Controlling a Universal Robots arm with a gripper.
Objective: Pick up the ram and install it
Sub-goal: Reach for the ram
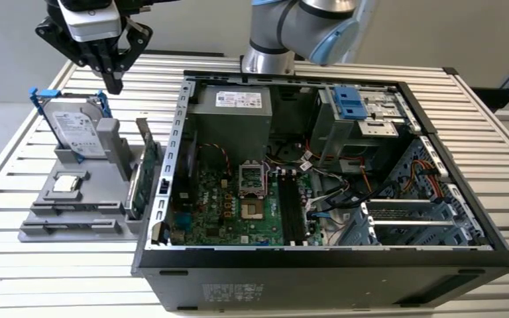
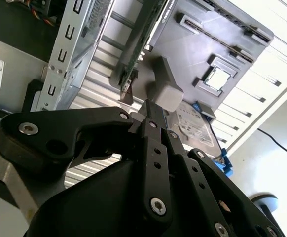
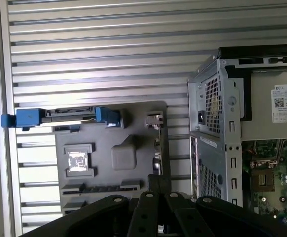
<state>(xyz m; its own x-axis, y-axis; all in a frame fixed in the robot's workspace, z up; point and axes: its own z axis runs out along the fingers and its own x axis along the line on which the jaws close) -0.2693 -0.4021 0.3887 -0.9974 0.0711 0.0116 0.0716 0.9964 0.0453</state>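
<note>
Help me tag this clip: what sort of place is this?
Probably a robotics lab bench for computer assembly: an open desktop case sits on a slatted metal table, a grey fixture beside it holds a hard drive, and a robot gripper hangs above the fixture.

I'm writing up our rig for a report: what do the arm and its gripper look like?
The arm is silver-grey tubing with light blue joint caps. The gripper is matte black, built of angular linkage bars mounted on a pale grey wrist block. Its fingers are narrow black bars dotted with silver screws.
</note>
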